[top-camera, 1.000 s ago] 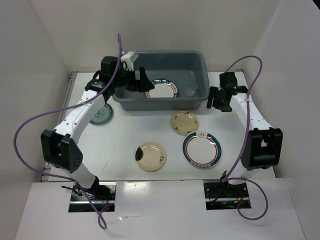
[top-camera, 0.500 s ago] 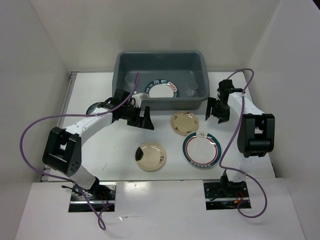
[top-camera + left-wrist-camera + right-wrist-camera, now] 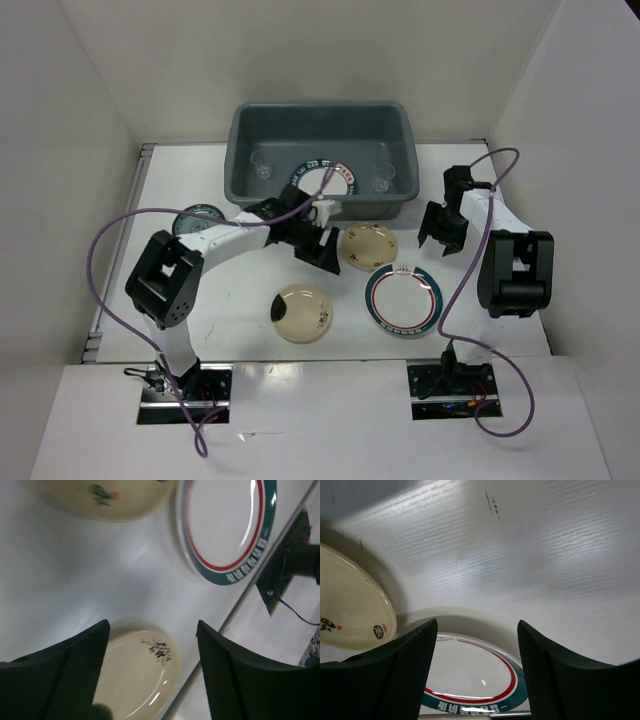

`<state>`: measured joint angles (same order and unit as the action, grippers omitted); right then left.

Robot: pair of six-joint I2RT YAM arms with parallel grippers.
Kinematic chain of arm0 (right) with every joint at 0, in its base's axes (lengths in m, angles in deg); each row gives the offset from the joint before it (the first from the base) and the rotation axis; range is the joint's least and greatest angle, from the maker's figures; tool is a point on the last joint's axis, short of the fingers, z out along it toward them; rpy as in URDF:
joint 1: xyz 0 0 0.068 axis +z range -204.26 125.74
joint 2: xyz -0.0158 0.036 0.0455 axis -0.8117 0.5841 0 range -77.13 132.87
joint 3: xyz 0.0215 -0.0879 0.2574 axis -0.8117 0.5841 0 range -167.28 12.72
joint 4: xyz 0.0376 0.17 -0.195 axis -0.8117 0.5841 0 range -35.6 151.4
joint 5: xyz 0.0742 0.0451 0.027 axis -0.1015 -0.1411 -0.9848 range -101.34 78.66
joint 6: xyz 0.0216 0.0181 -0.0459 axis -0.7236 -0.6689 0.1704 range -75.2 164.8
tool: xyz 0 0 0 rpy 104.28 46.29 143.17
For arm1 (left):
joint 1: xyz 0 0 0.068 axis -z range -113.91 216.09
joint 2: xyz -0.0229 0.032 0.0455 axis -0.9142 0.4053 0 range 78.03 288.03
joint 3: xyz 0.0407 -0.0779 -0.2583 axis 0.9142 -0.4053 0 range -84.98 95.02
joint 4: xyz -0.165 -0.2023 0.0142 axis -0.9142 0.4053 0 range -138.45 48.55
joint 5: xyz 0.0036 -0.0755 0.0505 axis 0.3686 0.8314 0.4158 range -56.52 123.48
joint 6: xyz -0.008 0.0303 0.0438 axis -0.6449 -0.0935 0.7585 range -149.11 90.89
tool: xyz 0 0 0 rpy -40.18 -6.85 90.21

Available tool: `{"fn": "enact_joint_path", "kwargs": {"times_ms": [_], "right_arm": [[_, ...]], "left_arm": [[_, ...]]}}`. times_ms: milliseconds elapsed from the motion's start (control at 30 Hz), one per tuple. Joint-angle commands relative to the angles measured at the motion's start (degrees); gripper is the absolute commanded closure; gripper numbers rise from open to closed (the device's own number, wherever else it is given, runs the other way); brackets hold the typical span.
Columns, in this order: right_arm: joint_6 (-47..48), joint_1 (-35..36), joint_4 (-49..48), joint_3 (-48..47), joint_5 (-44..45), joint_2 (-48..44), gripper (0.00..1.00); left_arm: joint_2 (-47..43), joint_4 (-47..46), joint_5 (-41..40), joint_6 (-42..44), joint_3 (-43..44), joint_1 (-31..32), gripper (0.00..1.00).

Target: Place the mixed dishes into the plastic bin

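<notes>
The grey-blue plastic bin (image 3: 320,104) stands at the back. It holds a white plate with a green-and-red rim (image 3: 326,180) and two clear cups (image 3: 262,168) (image 3: 383,181). On the table lie a teal saucer (image 3: 200,218), two cream plates (image 3: 370,245) (image 3: 303,312) and a second patterned plate (image 3: 403,298). My left gripper (image 3: 325,250) is open and empty, above the table between the cream plates (image 3: 140,672) (image 3: 105,497). My right gripper (image 3: 440,235) is open and empty, right of the bin, with the patterned plate (image 3: 470,680) beyond its fingers.
White walls enclose the table on the left, back and right. Purple cables loop from both arms. A metal strip (image 3: 120,250) runs along the table's left edge.
My left gripper has come out of the bin, leaving a clear cup at its left end, and has swung right over the table. My right gripper has dropped a little toward the near side.
</notes>
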<state>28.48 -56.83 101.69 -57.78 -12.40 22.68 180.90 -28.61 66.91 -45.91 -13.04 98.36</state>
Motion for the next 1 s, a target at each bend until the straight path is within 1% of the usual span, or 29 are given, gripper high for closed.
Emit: {"fn": "enact_joint_path", "kwargs": {"times_ms": [0, 33, 67, 133, 167, 200, 233, 267, 300, 333, 367, 433, 467, 500, 567, 667, 733, 800, 833, 967], "right_arm": [[-3.72, -1.12, -2.19, 1.49, 1.68, -7.68, 0.3], [-3.72, -1.91, -3.59, 1.51, 0.11, -9.44, 0.3], [-4.33, -1.91, -4.13, 2.03, -0.43, -12.85, 0.3], [-4.87, -2.71, -4.92, 2.03, -1.75, -15.95, 0.3], [-4.87, -2.71, -4.92, 2.03, -1.75, -18.31, 0.3], [-4.87, -2.71, -4.92, 2.03, -1.75, -19.29, 0.3], [-4.87, -2.71, -4.92, 2.03, -2.36, -20.17, 0.3], [-4.87, -2.71, -4.92, 2.03, -2.98, -20.96, 0.3], [-4.87, -2.71, -5.45, 2.55, -2.98, -22.54, 0.3], [-4.87, -2.71, -5.45, 2.56, -3.68, -23.16, 0.3], [-4.87, -2.71, -6.23, 3.08, -4.3, -23.87, 0.3], [-6.09, -2.71, -7.11, 3.7, -6.49, -25.62, 0.3], [-6.1, -2.71, -7.12, 4.49, -7.37, -26.24, 0.31], [-6.1, -2.71, -7.82, 5.28, -8.51, -26.77, 0.31], [-6.62, -1.31, -8.44, 5.89, -8.52, -28.53, 0.31], [-6.62, -0.6, -8.44, 7.21, -9.57, -30.63, 0.31], [-6.62, 0.89, -8.44, 7.83, -9.57, -32.47, 0.31], [-6.62, 1.59, -8.44, 7.83, -9.57, -33.62, 0.31], [-6.62, 2.3, -7.74, 7.83, -9.57, -34.15, 0.31], [-6.1, 3.53, -7.21, 7.83, -8.34, -36.43, 0.31]], "left_arm": [[0.49, -0.76, -0.46, -0.42, 2.68, 6.04, 0.2], [1.01, -1.28, -1.17, -2.34, 2.07, 6.92, 0.18], [1.02, -1.9, -2.39, -3.84, 1.37, 8.49, 0.18], [-1.34, -4.96, -4.95, -8.31, -0.56, 9.04, 0.17], [-2.31, -5.94, -6.61, -10.25, -2.92, 9.73, 0.17], [-3.37, -6.99, -8.19, -12.01, -4.34, 10.44, 0.17], [-5.47, -8.57, -11.69, -13.77, -5.57, 10.44, 0.17], [-6.36, -9.11, -13.37, -17.27, -6.63, 11.05, 0.18], [-7.24, -10.33, -14.87, -18.78, -8.99, 11.84, 0.18], [-8.55, -10.95, -18.28, -20.54, -10.06, 12.37, 0.18], [-9.08, -11.83, -19.62, -23.78, -11.2, 12.99, 0.19], [-9.09, -14.38, -21.9, -26.7, -13.74, 14.66, 0.19], [-9.09, -15.34, -25.4, -28.19, -14.45, 15.44, 0.2], [-9.09, -18.75, -26.21, -30.64, -15.07, 16.06, 0.2], [-8.57, -20.45, -29.1, -32.85, -14.55, 17.91, 0.2], [-7.07, -22.9, -33.33, -36.89, -13.93, 21.33, 0.24], [-5.67, -26.24, -36.32, -40.92, -13.93, 22.57, 0.3], [-4.27, -27.56, -39.56, -43.57, -13.93, 24.06, 0.38], [-3.56, -28.18, -39.58, -44.89, -14.46, 24.07, 0.43], [-0.13, -25.73, -42.21, -45.96, -11.66, 26.61, 0.44]]}}
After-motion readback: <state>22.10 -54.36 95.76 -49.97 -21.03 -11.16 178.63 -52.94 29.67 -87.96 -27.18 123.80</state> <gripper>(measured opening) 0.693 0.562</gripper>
